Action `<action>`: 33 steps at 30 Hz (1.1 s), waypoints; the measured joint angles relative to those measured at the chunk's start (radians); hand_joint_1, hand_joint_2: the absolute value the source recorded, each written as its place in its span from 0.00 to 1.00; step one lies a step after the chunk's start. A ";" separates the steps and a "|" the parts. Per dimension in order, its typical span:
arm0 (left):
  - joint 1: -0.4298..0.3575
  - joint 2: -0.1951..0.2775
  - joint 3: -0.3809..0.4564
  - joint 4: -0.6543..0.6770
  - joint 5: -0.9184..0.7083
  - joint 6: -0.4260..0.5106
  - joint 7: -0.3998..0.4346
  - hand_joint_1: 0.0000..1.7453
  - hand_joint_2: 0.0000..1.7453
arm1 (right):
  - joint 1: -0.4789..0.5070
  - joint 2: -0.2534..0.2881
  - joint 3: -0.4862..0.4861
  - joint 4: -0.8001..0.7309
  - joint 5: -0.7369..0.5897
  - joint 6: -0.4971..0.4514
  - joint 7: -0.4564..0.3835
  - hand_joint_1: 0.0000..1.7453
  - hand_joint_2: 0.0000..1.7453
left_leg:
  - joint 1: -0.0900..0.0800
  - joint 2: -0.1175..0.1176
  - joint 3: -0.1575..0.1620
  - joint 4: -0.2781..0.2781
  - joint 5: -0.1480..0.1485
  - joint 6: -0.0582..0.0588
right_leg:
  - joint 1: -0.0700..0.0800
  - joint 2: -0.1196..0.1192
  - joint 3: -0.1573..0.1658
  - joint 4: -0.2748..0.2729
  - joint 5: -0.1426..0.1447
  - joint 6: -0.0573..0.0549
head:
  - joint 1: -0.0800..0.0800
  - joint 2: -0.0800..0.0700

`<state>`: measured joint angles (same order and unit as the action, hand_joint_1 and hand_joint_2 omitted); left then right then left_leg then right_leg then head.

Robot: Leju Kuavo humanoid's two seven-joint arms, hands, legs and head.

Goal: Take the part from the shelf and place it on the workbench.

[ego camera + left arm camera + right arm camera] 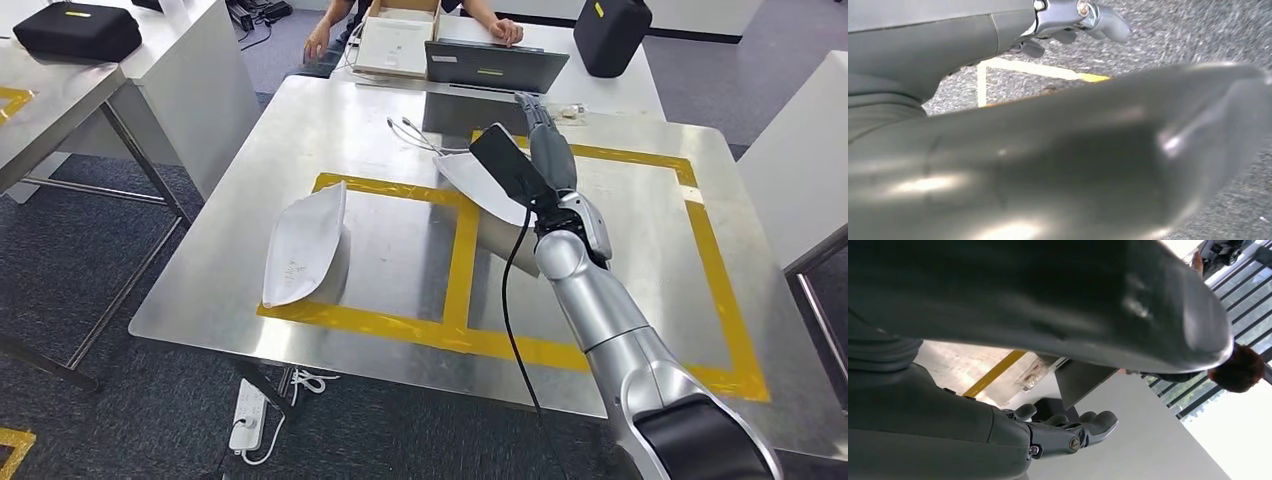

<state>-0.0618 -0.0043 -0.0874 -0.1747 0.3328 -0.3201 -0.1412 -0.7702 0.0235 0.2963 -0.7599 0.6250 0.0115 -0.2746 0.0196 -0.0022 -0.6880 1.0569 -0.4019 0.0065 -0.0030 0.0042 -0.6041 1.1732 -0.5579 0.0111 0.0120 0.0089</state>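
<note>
Two white curved shell parts lie on the steel workbench [640, 240]. One part [300, 245] sits in the left taped square. The other part [478, 185] rests tilted across the yellow tape, partly hidden under my right wrist. My right hand [545, 140] is raised beyond that part, fingers stretched forward and holding nothing; the right wrist view shows that hand [1063, 432] with straight fingers and the thumb held close. My left hand [1068, 20] hangs over the grey carpet with nothing in it.
A laptop [495, 65], an open box [400, 40] and a seated person [495, 28] are at the table's far end. White cables [415, 135] lie by the second part. Black bags [78, 30] [610, 35] sit on nearby tables. A power strip [248, 415] lies on the floor.
</note>
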 joint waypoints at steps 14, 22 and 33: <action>0.013 0.009 -0.003 0.000 -0.004 -0.006 -0.012 0.00 0.00 | 0.145 -0.052 -0.039 -0.052 -0.160 0.070 -0.062 0.00 0.00 | 0.002 -0.002 0.001 0.197 -0.114 -0.049 | 0.010 -0.009 -0.006 -0.158 0.115 -0.044 | -0.016 0.000; 0.041 0.001 -0.006 0.003 0.028 0.006 -0.021 0.00 0.00 | 0.455 -0.202 -0.325 -0.162 -0.425 0.116 -0.113 0.00 0.00 | -0.006 -0.015 0.138 -0.020 -0.098 0.006 | 0.007 -0.019 -0.039 -0.129 0.123 0.004 | -0.011 0.000; 0.050 -0.016 -0.005 0.008 0.048 0.029 -0.016 0.00 0.00 | 0.778 -0.155 -0.908 -0.279 -0.450 0.294 -0.089 0.00 0.00 | -0.009 -0.001 0.043 -0.014 -0.019 -0.003 | 0.006 -0.006 0.110 -0.152 0.015 0.006 | 0.005 0.000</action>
<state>-0.0119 -0.0202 -0.0920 -0.1670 0.3812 -0.2913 -0.1575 0.0078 -0.1315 -0.6115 -1.0387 0.1749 0.3057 -0.3635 0.0104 -0.0027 -0.6450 1.0428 -0.4209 0.0034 0.0029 -0.0013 -0.4943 1.0216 -0.5424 0.0166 0.0168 0.0090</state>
